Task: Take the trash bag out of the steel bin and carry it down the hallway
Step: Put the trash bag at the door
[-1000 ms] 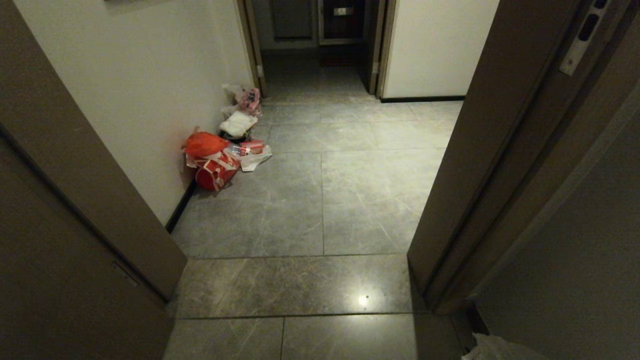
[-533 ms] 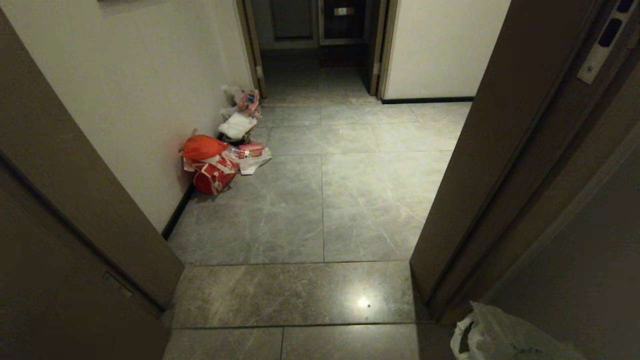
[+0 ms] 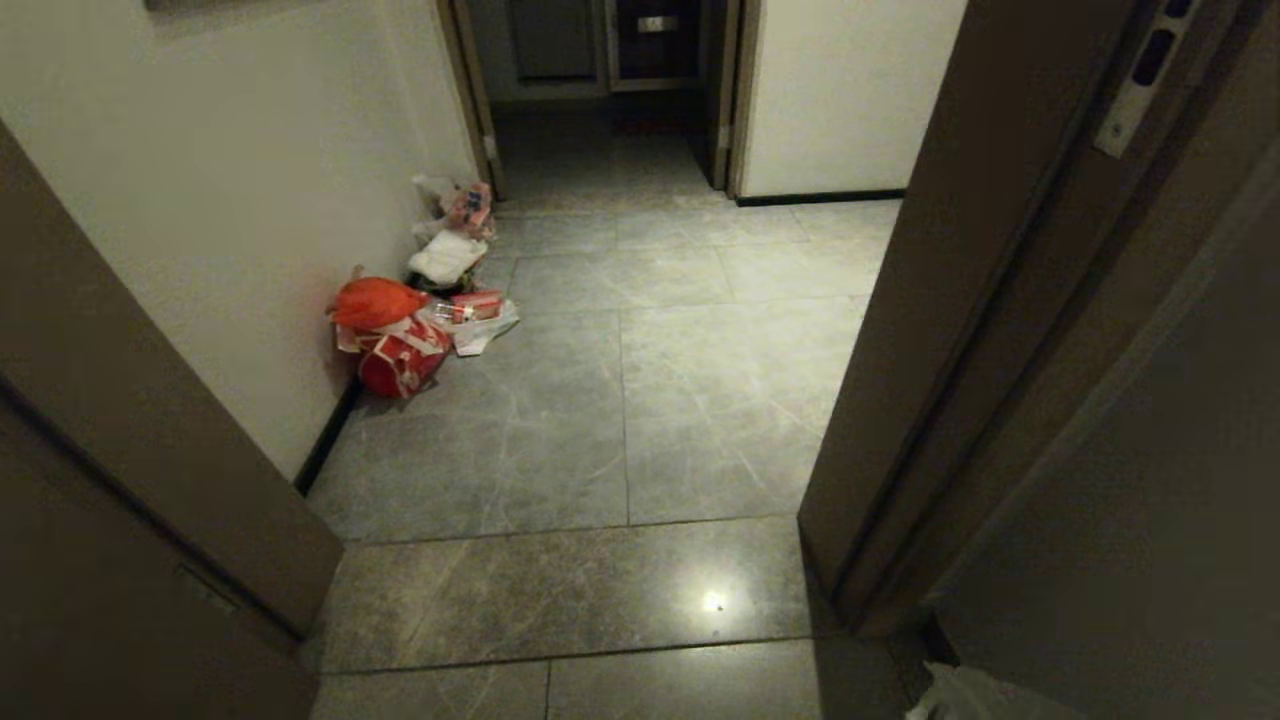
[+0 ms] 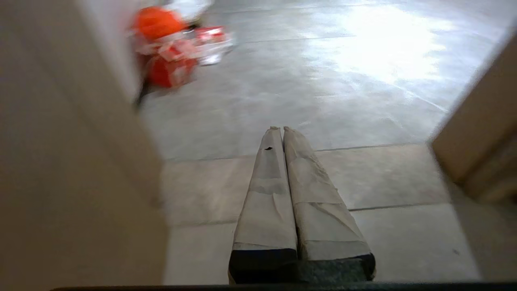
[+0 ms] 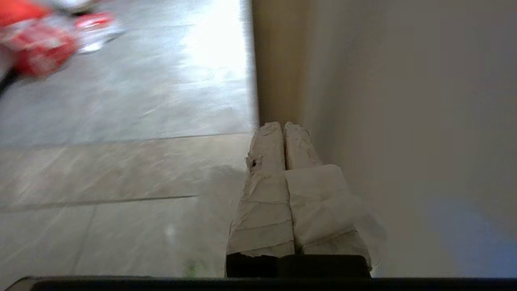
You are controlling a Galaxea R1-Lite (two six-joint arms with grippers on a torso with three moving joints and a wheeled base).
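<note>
At the foot of the brown door frame (image 3: 900,350), only a small corner of the trash bag (image 3: 965,695) is seen in the head view. Half a second ago much more of its crinkled top was shown there. The whole scene is also shifted since then, so the change is put down to the camera moving with the robot and not to the bag itself. From this it is judged that the bag is already out of the steel bin, which is nowhere in view, and that the carry into the hallway (image 3: 620,400) is under way.

The right hand (image 5: 282,124) is seen just beside the door frame with its fingers pressed fully together. A thin whitish film (image 5: 363,226) is draped against them, so the bag is judged to be pinched there and hanging below. The left hand (image 4: 282,129) is closed on nothing. A red bag (image 3: 375,300) is left well beyond the door frame, against the left wall.
</note>
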